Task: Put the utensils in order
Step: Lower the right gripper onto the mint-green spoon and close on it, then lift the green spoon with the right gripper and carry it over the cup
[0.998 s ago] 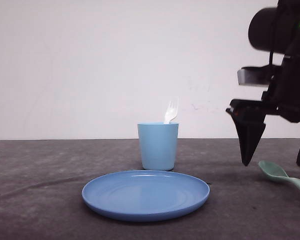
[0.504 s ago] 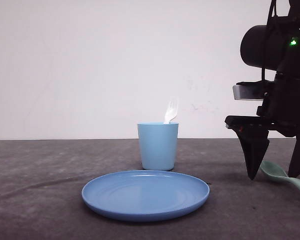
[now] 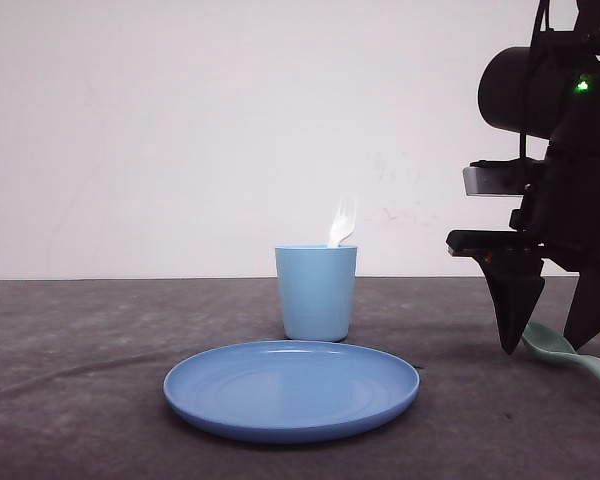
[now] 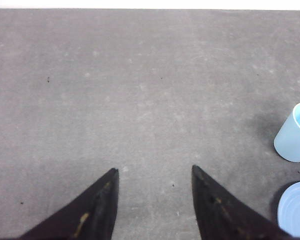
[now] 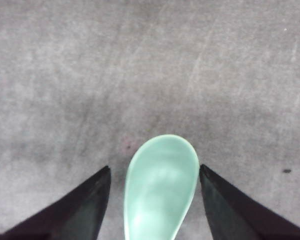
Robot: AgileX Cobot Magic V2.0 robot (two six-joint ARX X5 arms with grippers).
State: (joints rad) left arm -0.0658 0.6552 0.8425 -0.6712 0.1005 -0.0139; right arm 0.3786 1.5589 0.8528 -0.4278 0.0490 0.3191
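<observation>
Nearby, right gripper (image 5: 155,172) open astride spoon (image 5: 161,185); cup (image 3: 316,292), plate (image 3: 291,389) well apart.

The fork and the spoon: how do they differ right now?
The fork is white; the spoon is pale mint green. The fork stands upright in the light blue cup, tines up, while the spoon lies flat on the dark table. The fork is left alone, whereas the spoon's bowl sits between the open fingers of the right gripper, not yet gripped. Both look like small plastic utensils.
</observation>
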